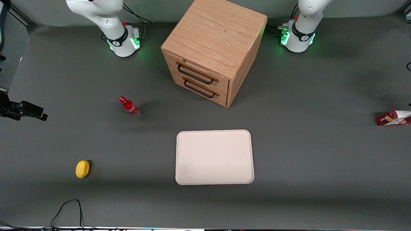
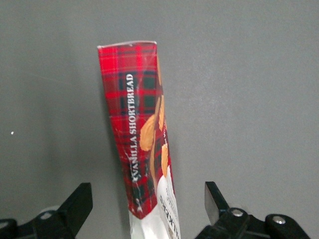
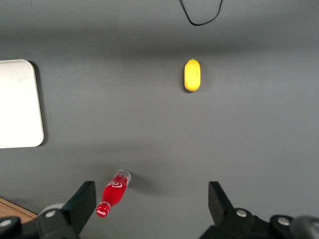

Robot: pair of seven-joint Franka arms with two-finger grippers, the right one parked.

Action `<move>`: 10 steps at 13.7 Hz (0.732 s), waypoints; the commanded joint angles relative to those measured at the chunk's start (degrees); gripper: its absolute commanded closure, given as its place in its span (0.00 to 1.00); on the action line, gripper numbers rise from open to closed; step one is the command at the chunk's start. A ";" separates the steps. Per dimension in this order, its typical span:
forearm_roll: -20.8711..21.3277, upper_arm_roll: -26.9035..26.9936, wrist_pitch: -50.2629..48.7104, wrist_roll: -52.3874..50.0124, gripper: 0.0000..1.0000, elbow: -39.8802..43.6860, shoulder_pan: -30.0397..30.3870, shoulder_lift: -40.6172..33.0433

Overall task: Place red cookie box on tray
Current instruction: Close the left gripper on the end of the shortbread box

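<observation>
The red cookie box [image 1: 393, 118] lies flat on the grey table at the working arm's end, partly cut off by the front view's edge. The left wrist view shows its tartan side and white label end [image 2: 137, 144]. My left gripper [image 2: 147, 196] hovers over the box's label end, open. Its two black fingers stand wide apart on either side of the carton without touching it. The gripper itself is out of the front view. The cream-white tray [image 1: 214, 157] rests near the table's middle, nearer to the front camera than the cabinet, with nothing on it.
A wooden drawer cabinet [image 1: 212, 48] stands between the arm bases, both drawers shut. A small red bottle [image 1: 129, 106] and a yellow object [image 1: 82, 169] sit toward the parked arm's end. A black cable [image 1: 67, 208] loops at the table's near edge.
</observation>
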 commanded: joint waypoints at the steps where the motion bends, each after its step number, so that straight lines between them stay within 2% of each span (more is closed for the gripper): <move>1: -0.54 0.23 0.64 -0.55 0.02 0.86 0.05 0.82; 2: -0.54 0.23 0.64 -0.64 0.19 0.86 0.05 0.82; 3: -0.54 0.23 0.73 -0.64 0.42 0.86 0.05 1.08; 6: -0.54 0.23 0.73 -0.64 0.90 0.86 0.05 1.26; 7: -0.54 0.23 0.73 -0.55 1.00 0.94 0.05 1.26; 10: -0.46 0.32 0.64 -0.03 1.00 1.03 0.05 1.17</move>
